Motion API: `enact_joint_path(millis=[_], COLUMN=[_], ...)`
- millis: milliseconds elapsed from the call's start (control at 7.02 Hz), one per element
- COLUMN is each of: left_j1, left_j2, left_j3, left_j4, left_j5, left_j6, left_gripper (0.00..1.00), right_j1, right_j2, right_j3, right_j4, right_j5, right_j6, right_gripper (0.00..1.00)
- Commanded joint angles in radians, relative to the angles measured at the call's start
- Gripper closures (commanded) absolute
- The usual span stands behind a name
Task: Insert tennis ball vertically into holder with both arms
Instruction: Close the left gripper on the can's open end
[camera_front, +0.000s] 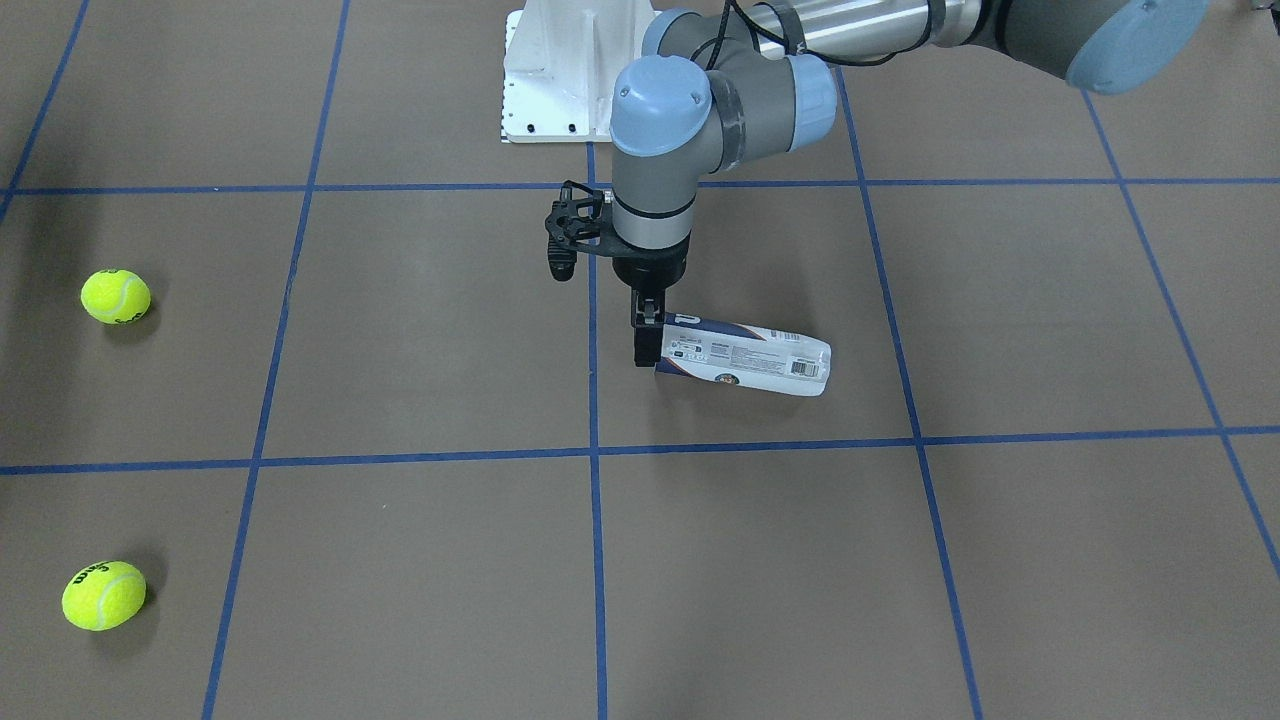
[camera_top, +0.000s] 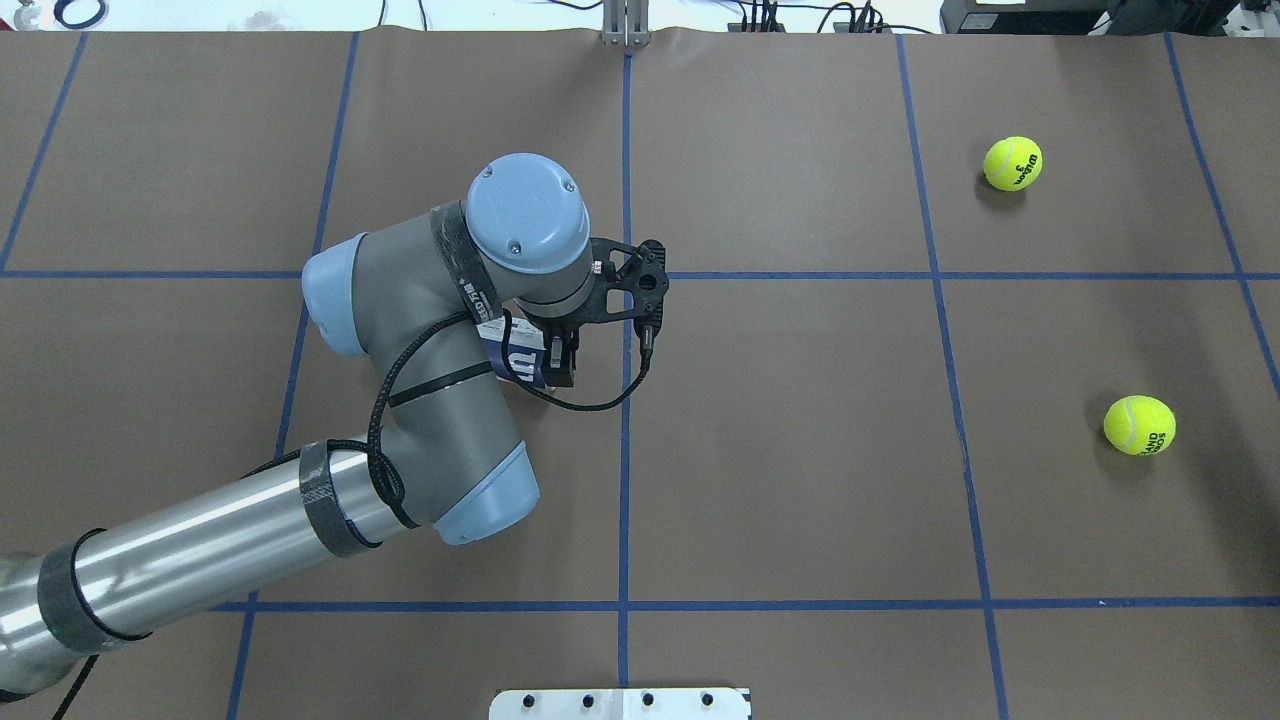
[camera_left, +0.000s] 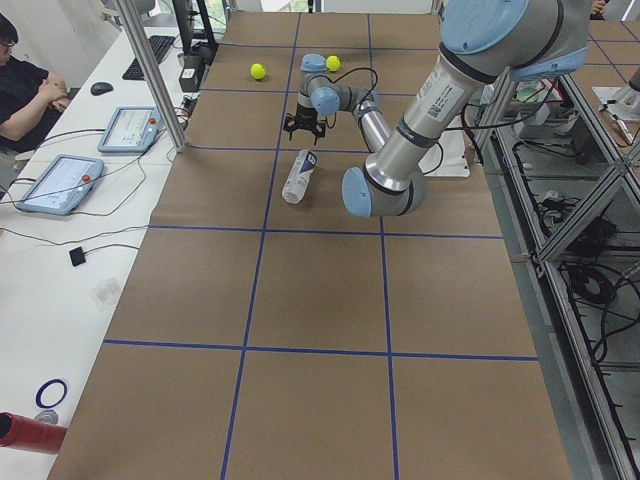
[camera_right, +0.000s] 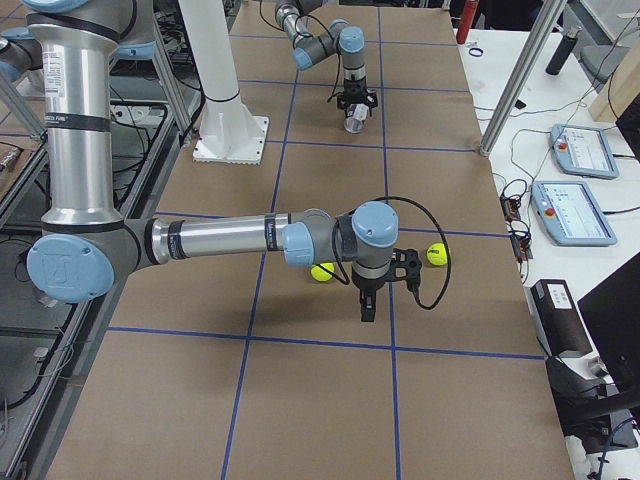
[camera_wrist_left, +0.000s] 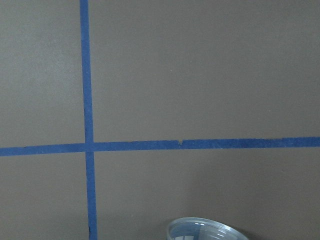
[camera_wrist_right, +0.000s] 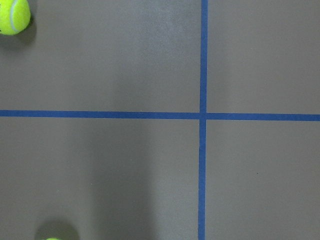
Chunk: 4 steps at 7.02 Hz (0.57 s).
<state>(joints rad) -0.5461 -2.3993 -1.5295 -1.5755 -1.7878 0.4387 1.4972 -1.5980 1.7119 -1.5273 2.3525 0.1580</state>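
Holder: the holder (camera_front: 745, 358) is down on its side on the desk (camera_front: 400, 350), near the middle, label and barcode facing up. One end sits just beside the central blue tape line (camera_front: 596, 520).
Left pincer: pointing straight down, the left pincer (camera_front: 647, 345) is right at that end of the holder. Whether its fingers are clamped on the rim, I cannot tell.
Left wrist view: a clear curved rim of the holder peeks in at the bottom edge, with brown desk and crossing tape beyond.
Right pincer: over on the other side, the right pincer (camera_right: 367, 305) hangs above the desk, pointing down, close to the balls. It shows only from the side, so apart or together, cannot tell.
Nearer tennis ball: the nearer tennis ball (camera_front: 115, 297) rests on the desk at the robot's right, well apart from the holder.
Farther tennis ball: the farther tennis ball (camera_front: 103, 595) is on the same side, further from the robot.
Pedestal base: white pedestal base (camera_front: 555, 80) at the robot's edge.
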Motion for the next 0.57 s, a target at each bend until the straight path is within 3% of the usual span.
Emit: enact_joint_path(millis=[0, 427], left_j1=[0.011, 0.02], left_j2=[0.0, 0.015], left_j3=[0.021, 0.023], left_j4=[-0.001, -0.001], left_j5=[0.008, 0.034], left_j6=[0.0, 0.003], left_gripper=[0.01, 0.01], right_j1=[0.0, 0.0], right_j2=[0.0, -0.002], right_j3=[0.0, -0.001], right_j4=[-0.001, -0.001], right_j5=[0.001, 0.001], right_j6=[0.0, 0.0], right_gripper=[0.01, 0.01])
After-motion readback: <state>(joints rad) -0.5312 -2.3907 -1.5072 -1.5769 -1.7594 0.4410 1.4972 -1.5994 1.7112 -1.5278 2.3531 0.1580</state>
